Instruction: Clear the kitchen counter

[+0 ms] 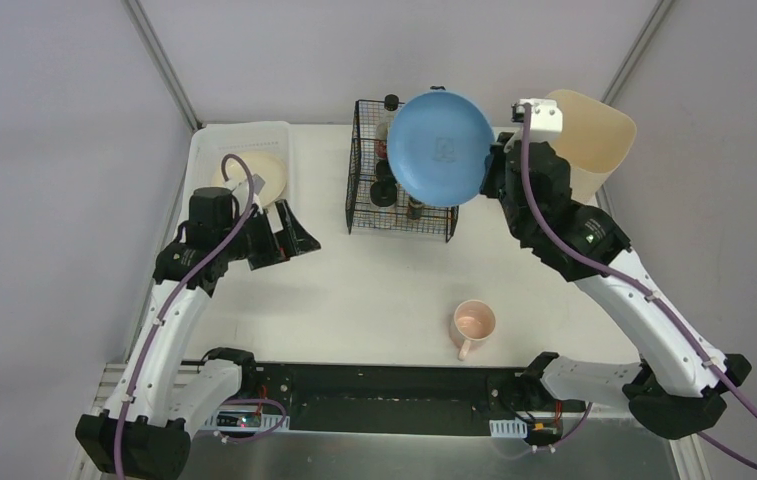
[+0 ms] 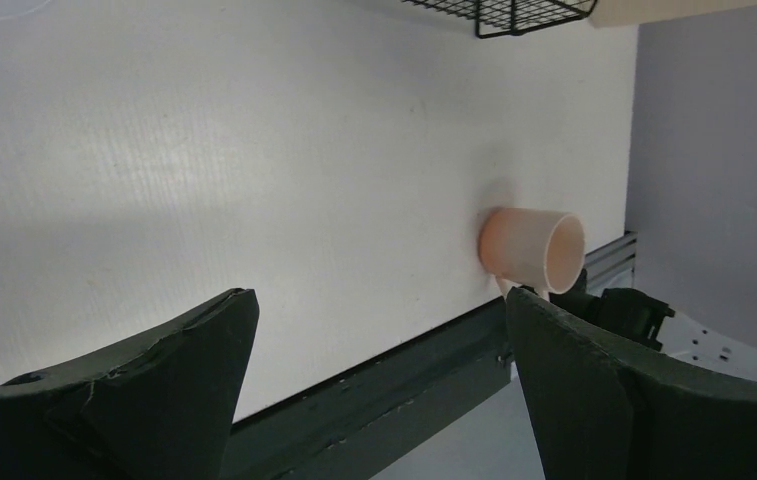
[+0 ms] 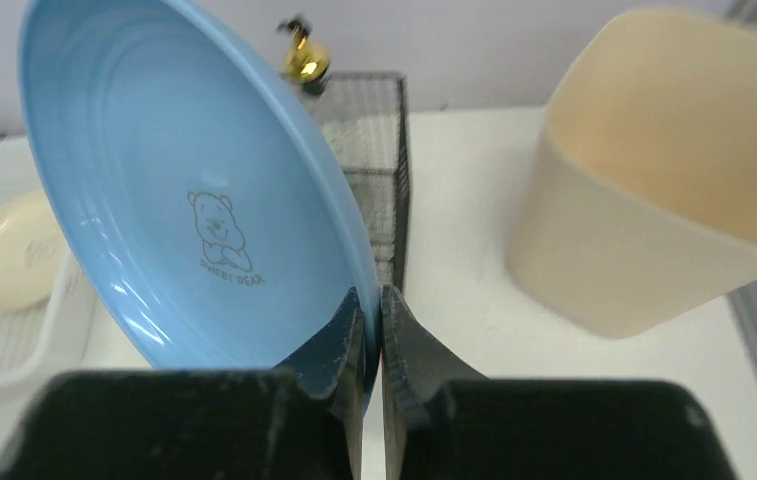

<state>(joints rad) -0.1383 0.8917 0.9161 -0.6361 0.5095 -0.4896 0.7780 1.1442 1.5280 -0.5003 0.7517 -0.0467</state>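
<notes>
The white kitchen counter (image 1: 374, 290) carries a pink mug (image 1: 473, 324) standing upright near its front edge, handle toward the arms. My right gripper (image 1: 497, 172) is shut on the right rim of a blue plate (image 1: 441, 148), holding it tilted on edge above the black wire basket (image 1: 364, 195). In the right wrist view the fingers of that gripper (image 3: 372, 300) pinch the plate (image 3: 184, 200), which has a bear print inside. My left gripper (image 1: 289, 238) hangs open over the counter's left side, nothing between its fingers (image 2: 184, 350). The mug (image 2: 534, 250) lies well beyond them.
A translucent white tray (image 1: 272, 135) at the back left holds a cream oval item (image 1: 249, 175). A beige bin (image 1: 594, 130) stands at the back right corner. The wire basket holds bottles, one gold-capped (image 3: 304, 60). The counter's front edge meets a dark rail (image 1: 384, 385).
</notes>
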